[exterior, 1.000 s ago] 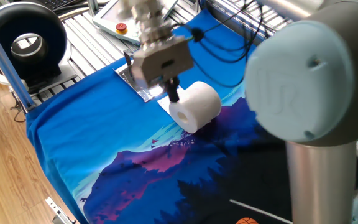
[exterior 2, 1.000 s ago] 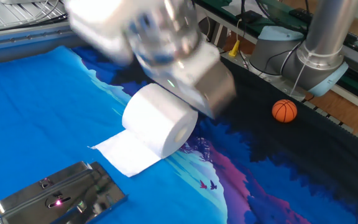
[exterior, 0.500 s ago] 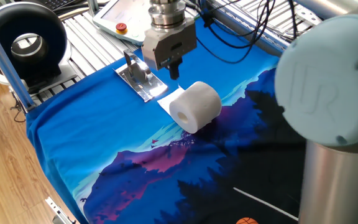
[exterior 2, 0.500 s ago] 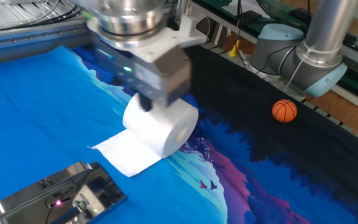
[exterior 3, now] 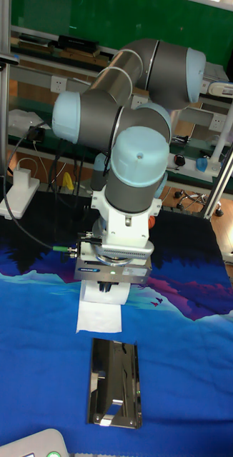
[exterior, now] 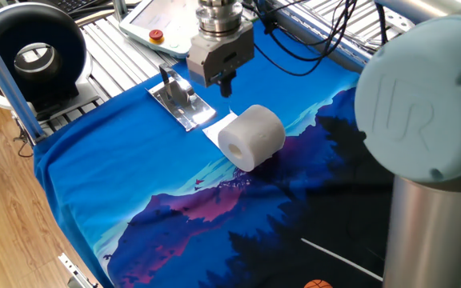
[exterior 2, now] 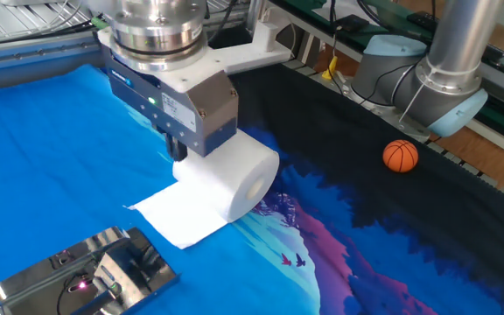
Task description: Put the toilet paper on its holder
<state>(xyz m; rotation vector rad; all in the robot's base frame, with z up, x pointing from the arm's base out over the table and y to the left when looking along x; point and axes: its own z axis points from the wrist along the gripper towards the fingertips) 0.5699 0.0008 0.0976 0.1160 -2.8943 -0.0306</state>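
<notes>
Roll lies on its side mid-frame on the blue cloth, loose sheet trailing toward the holder at upper left. Gripper hovers just above, between the two, holding nothing; jaws look nearly closed, but cannot tell for sure. Risk: a descent off-centre pinches soft paper, or drags the sheet and rolls it away.
</notes>
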